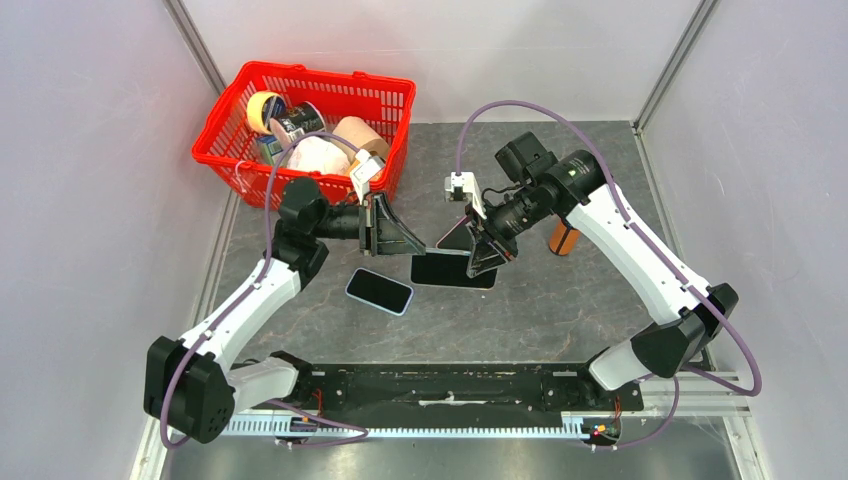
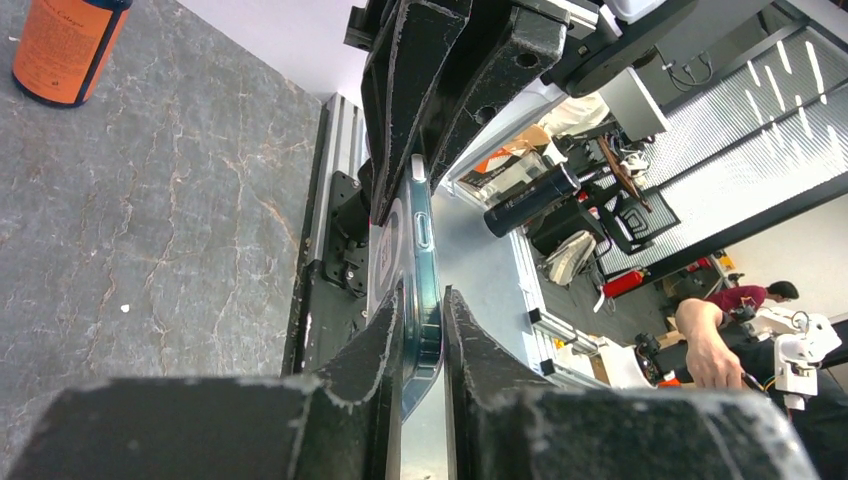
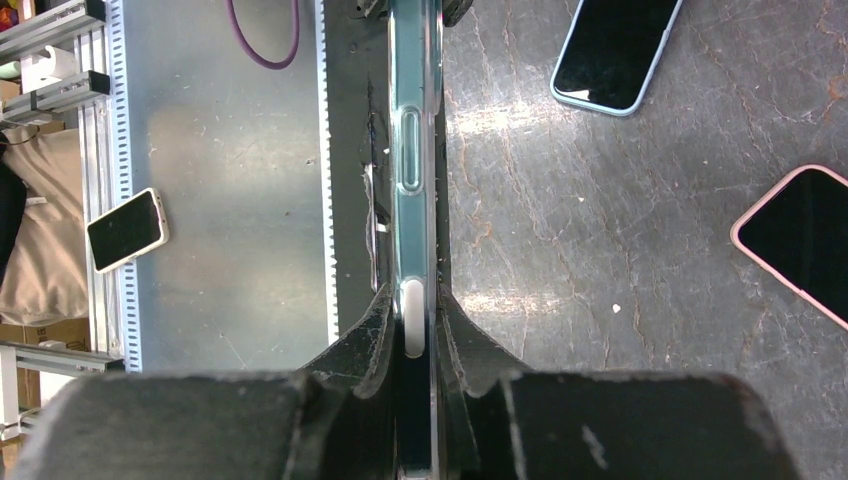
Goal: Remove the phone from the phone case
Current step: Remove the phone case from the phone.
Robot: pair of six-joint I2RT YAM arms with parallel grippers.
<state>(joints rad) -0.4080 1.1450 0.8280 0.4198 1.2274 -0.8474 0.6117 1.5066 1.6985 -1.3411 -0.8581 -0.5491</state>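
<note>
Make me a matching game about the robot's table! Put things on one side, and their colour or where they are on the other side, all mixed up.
Things:
1. basket
2. bottle
3. phone in its case
4. blue-edged phone

Matches:
A. orange
B. lying flat on the table
C. red
D. squeezed between the left gripper and the right gripper

Pairs: 1-C, 2-A, 3-D, 4-B

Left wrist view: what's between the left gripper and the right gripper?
Only the cased phone, edge-on: left gripper shut on one end, right gripper on the other. Right wrist view shows the same.
</note>
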